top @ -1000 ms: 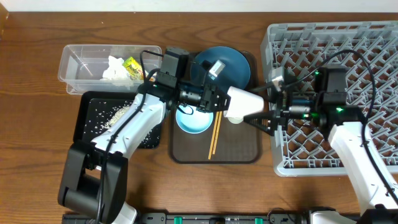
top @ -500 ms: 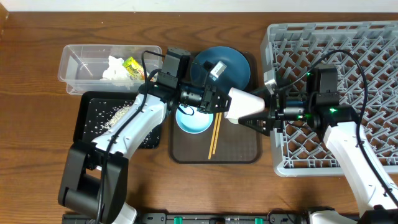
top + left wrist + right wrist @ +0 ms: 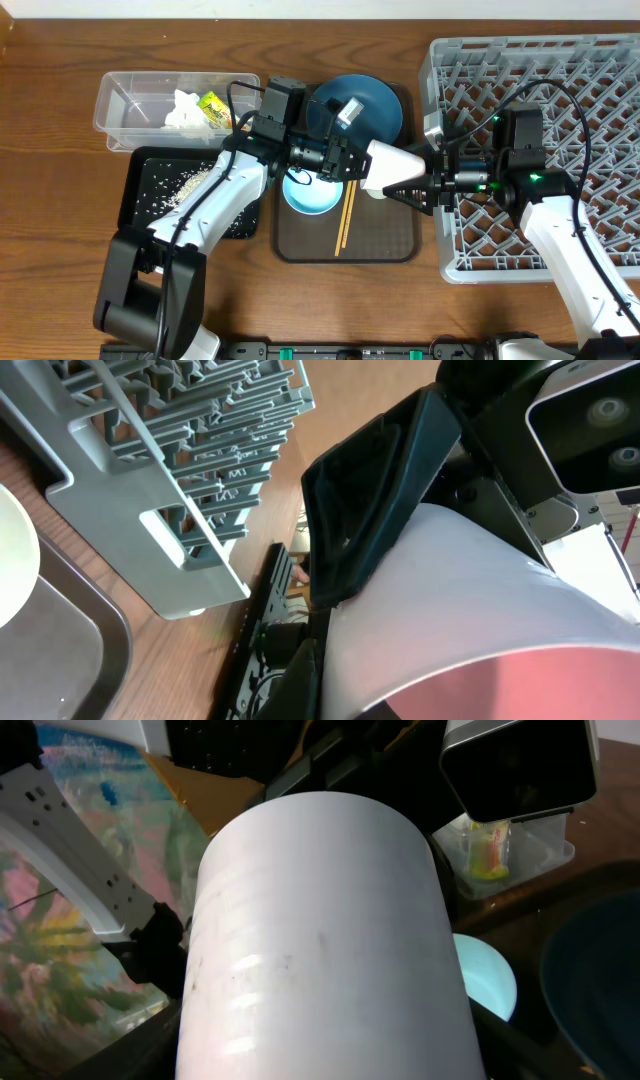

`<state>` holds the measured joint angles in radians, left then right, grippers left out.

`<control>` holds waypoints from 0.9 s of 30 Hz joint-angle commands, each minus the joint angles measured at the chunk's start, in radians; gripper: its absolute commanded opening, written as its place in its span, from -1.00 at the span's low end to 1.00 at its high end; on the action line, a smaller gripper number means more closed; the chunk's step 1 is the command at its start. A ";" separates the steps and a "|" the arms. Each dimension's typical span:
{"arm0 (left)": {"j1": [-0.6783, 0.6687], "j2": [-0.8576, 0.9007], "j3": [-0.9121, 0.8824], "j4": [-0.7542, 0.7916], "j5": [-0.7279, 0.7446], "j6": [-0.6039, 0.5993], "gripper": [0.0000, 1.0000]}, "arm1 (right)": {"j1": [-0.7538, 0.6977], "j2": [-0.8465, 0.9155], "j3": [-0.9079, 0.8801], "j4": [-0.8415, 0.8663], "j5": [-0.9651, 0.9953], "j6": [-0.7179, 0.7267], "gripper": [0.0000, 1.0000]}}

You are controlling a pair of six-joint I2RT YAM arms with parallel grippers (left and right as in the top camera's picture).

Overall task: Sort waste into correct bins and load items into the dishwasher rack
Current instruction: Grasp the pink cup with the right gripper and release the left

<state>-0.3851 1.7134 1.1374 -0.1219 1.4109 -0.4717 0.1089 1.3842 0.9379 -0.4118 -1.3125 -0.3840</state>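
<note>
From above, the clear tub [image 3: 125, 100] near the bench's back-left corner holds the tissue [image 3: 183, 108] and wrapper [image 3: 213, 107]. The black tray [image 3: 140, 215] just in front of it carries rice grains [image 3: 180, 183]. Mid-bench, the pale cup [image 3: 385, 165] lies sideways over the brown tray [image 3: 390, 235], with the left tool [image 3: 345, 163] clamped on one end.

The left wrist view shows a black finger [image 3: 370, 510] of the right tool [image 3: 408, 180] against the cup, with the rack [image 3: 200, 470] behind.

In the right wrist view the cup fills the frame; I cannot tell whether that tool squeezes it.
</note>
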 commanded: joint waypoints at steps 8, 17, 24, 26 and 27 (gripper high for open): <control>0.001 0.003 0.012 0.005 0.021 0.002 -0.87 | 0.011 0.003 0.016 0.056 0.006 -0.012 0.53; 0.001 0.003 0.012 0.005 0.021 0.002 -0.88 | 0.005 0.003 0.016 0.064 0.006 0.008 0.22; 0.002 0.003 0.012 0.004 0.013 0.021 -0.31 | 0.005 0.003 0.016 0.055 0.023 0.035 0.18; 0.004 0.003 0.012 0.000 -0.016 0.074 -0.06 | 0.005 0.003 0.016 0.032 0.090 0.065 0.19; 0.006 0.003 0.012 -0.014 -0.071 0.085 0.00 | 0.005 0.003 0.016 0.018 0.133 0.079 0.18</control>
<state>-0.3824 1.7134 1.1378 -0.1265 1.3987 -0.4442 0.1085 1.3842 0.9379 -0.3767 -1.2663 -0.3515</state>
